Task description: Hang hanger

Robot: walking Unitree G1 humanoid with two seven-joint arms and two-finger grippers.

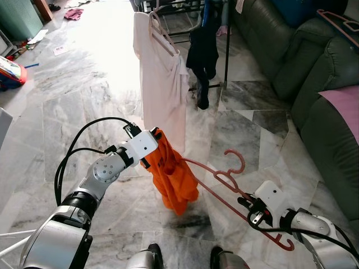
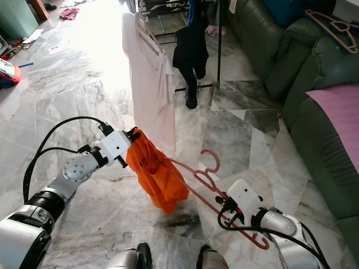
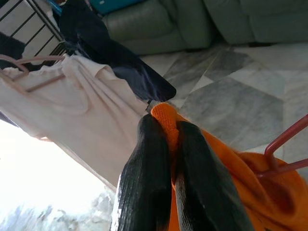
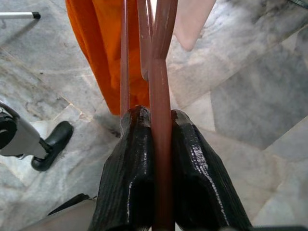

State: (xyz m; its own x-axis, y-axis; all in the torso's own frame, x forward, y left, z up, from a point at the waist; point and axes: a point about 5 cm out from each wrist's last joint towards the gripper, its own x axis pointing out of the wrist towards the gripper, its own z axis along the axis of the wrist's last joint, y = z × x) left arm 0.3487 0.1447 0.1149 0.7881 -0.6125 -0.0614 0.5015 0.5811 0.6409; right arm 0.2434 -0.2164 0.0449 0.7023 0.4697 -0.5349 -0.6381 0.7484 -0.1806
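Observation:
An orange garment (image 1: 171, 176) hangs low in front of me, draped over one end of a reddish-pink hanger (image 1: 224, 179). My left gripper (image 1: 155, 138) is shut on the garment's top edge (image 3: 163, 115). My right gripper (image 1: 251, 208) is shut on the hanger's bar (image 4: 161, 110) near its other end, holding it slanted. Beyond stands a black clothes rack (image 1: 224, 56) with a white shirt (image 1: 162, 84) on a pink hanger and a dark garment (image 1: 203, 56).
A dark green sofa (image 1: 314, 73) runs along the right, with a pink cloth (image 1: 345, 103) and another hanger (image 1: 339, 21) on it. Marble floor lies ahead. Toys and clutter (image 1: 11, 70) sit far left. My feet (image 1: 151, 255) show at the bottom.

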